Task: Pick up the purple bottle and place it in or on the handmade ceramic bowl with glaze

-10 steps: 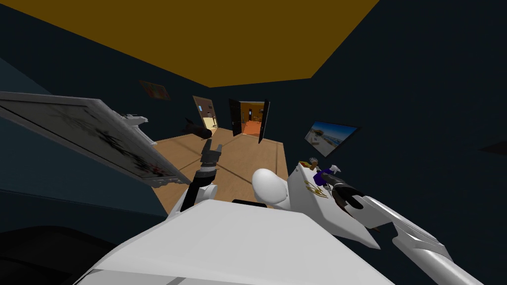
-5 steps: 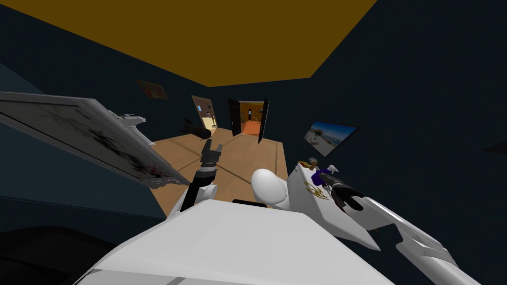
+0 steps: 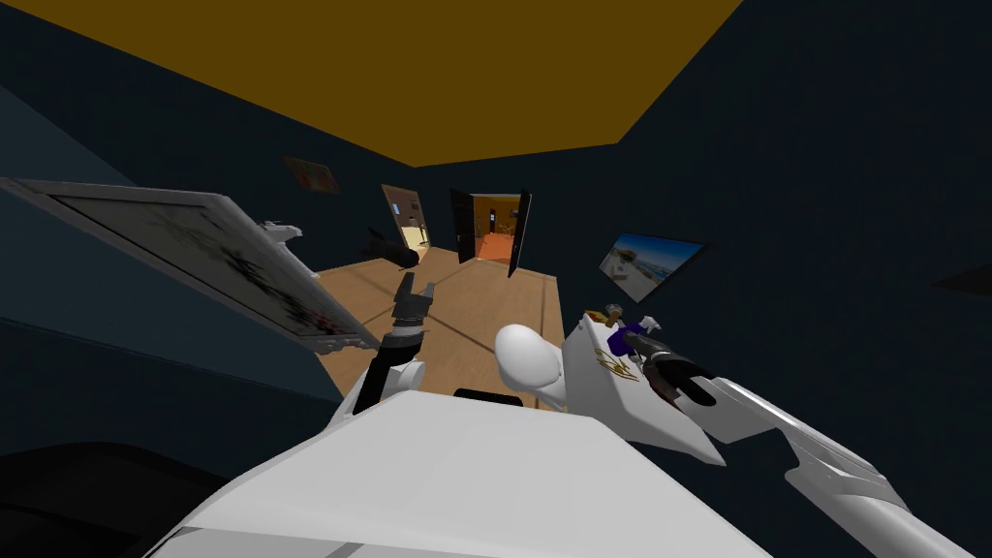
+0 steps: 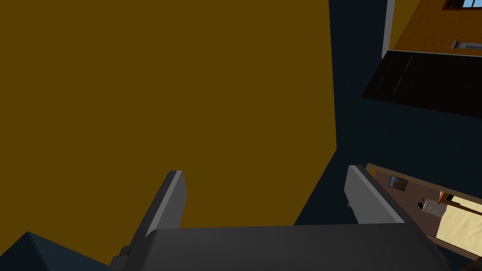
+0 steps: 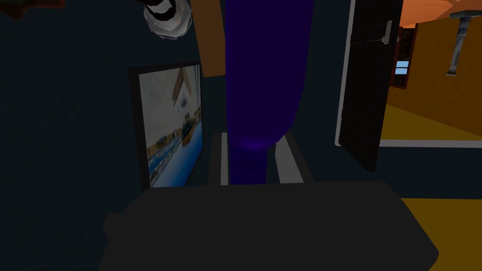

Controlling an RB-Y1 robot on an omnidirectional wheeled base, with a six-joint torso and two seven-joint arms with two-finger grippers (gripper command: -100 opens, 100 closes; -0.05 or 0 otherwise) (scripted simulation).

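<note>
The purple bottle [image 5: 266, 70] is dark and smooth, and my right gripper [image 5: 253, 143] is shut on its narrow end, one finger [image 5: 287, 164] pressing each side. In the head view the bottle [image 3: 623, 341] and right gripper [image 3: 636, 343] hang over the far end of a white cabinet top [image 3: 620, 397] on my right. A small round grey thing [image 5: 167, 16] and a brown piece [image 5: 209, 42] lie just beyond the bottle; I cannot tell whether that is the bowl. My left gripper [image 3: 417, 288] is raised in the middle, open and holding nothing [image 4: 266, 171].
A framed picture [image 3: 644, 263] hangs on the dark wall behind the cabinet. A large framed panel [image 3: 203, 257] juts in at the left. Wooden floor [image 3: 484, 300] runs to an open dark door [image 3: 518, 232] with an orange room beyond.
The whole head view has shifted slightly, so I have moved a little. The right gripper keeps the bottle over the cabinet top; the left arm has not moved.
</note>
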